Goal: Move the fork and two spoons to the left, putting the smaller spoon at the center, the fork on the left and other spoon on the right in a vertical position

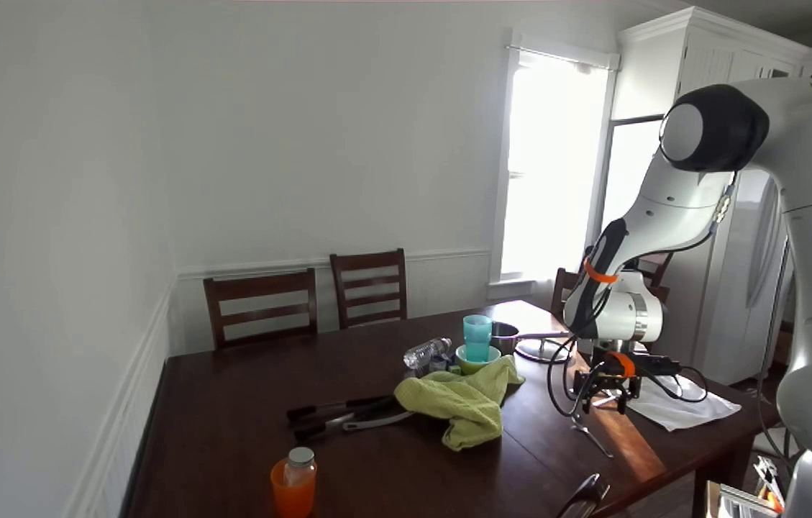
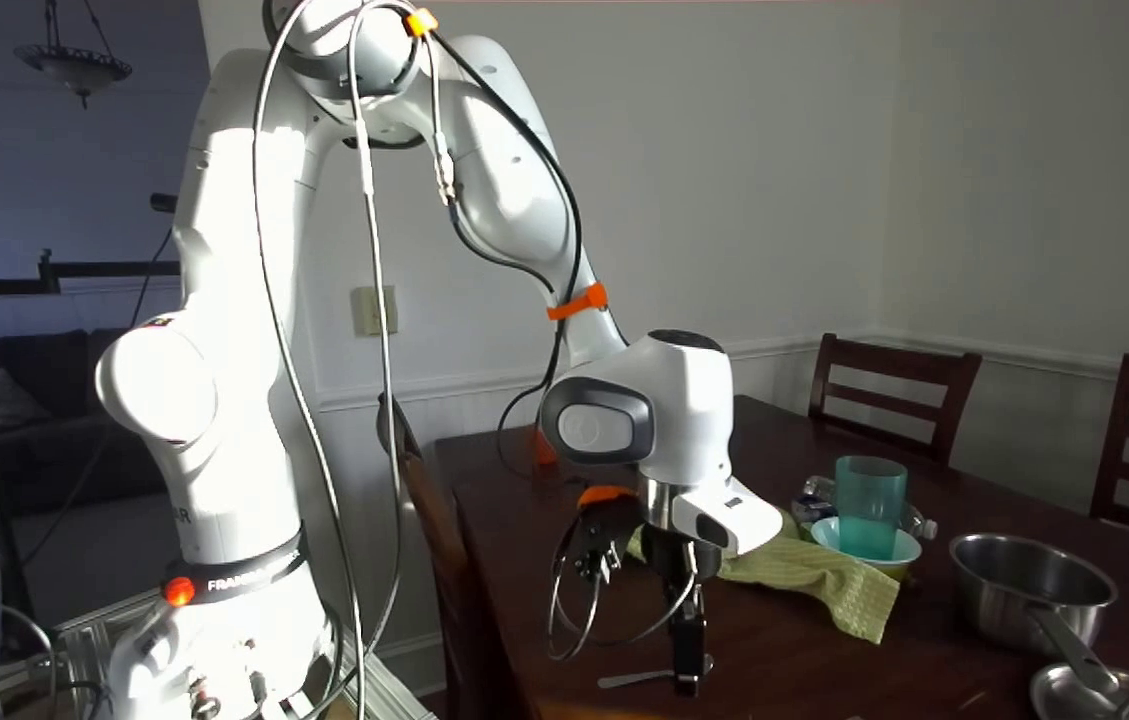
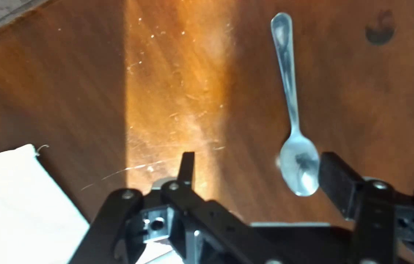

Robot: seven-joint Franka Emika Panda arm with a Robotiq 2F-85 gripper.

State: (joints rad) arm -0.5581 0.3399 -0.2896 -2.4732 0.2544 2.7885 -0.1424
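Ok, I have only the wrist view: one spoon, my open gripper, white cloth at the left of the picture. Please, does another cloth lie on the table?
Observer: Yes, a crumpled yellow-green cloth lies there, apart from your spoon.
Operator: Thank you. Does something stand next to this cloth?
Observer: Yes, a turquoise cup stands in a bowl beside it.
Operator: Understood. And my gripper, is it tilted much when you look from outside?
Observer: No, in both exterior views its fingers point roughly straight down.
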